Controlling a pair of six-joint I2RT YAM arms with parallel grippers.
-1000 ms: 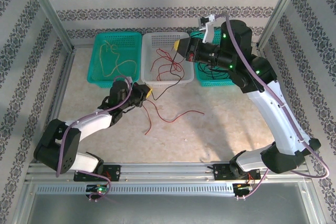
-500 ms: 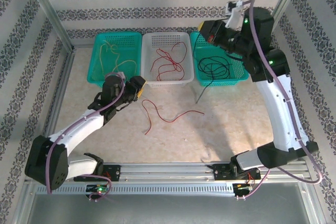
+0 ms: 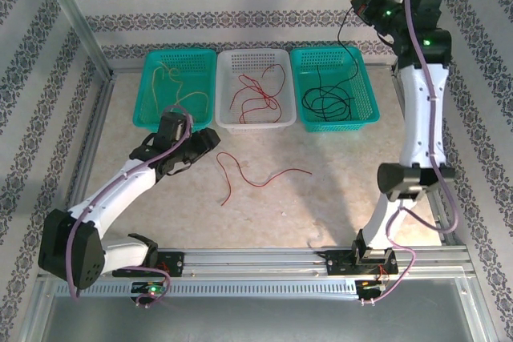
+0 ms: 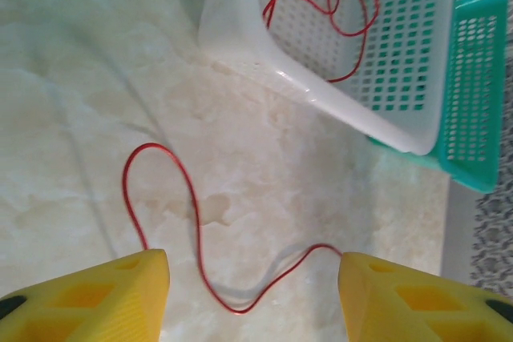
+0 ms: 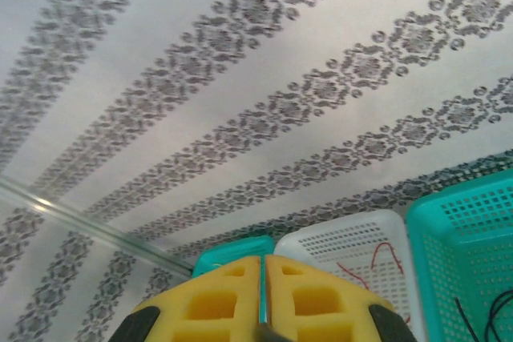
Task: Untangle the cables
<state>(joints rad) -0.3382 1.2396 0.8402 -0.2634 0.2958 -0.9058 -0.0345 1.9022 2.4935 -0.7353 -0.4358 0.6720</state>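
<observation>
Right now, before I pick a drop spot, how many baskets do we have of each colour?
Teal baskets: 2
White basket: 1
Total: 3

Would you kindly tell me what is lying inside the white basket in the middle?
The white basket holds tangled red cables resting on its perforated floor. Nothing covers it from above, though whether finer strands lie beneath those loops cannot be told.
</observation>
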